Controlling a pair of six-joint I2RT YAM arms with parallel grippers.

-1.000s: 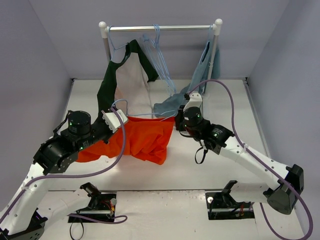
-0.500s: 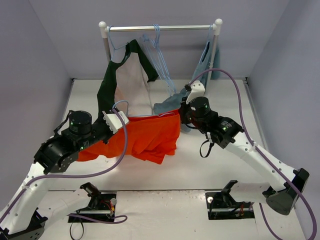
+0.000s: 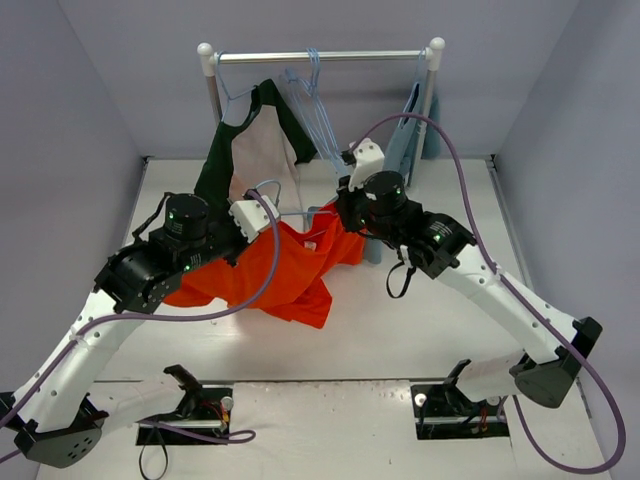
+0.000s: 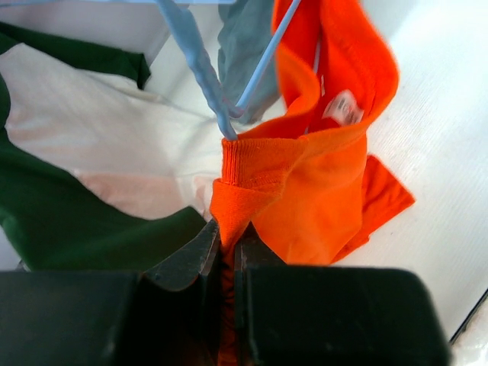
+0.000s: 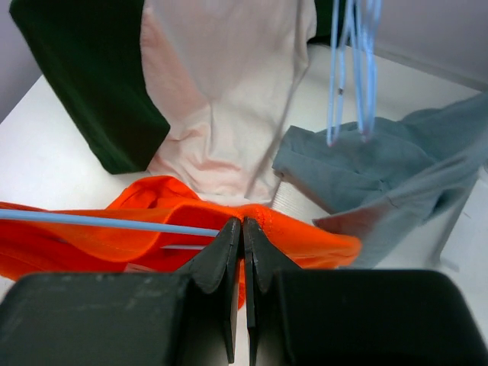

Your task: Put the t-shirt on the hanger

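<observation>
1. The left gripper [image 4: 226,229] is pinched tight on a ribbed edge of the t-shirt [image 3: 290,275].
2. The right gripper [image 5: 242,227] is closed on the opposite orange edge, so the cloth hangs spread between the two arms, in front of the rail [image 3: 320,57].
3. The hanger [image 4: 200,65] lies between the grippers with its long axis running left-to-right. One corner meets the ribbed edge just ahead of the left jaws.
4. The next move likely turns on that corner — the left arm is nearer to draw fabric over it.
</observation>
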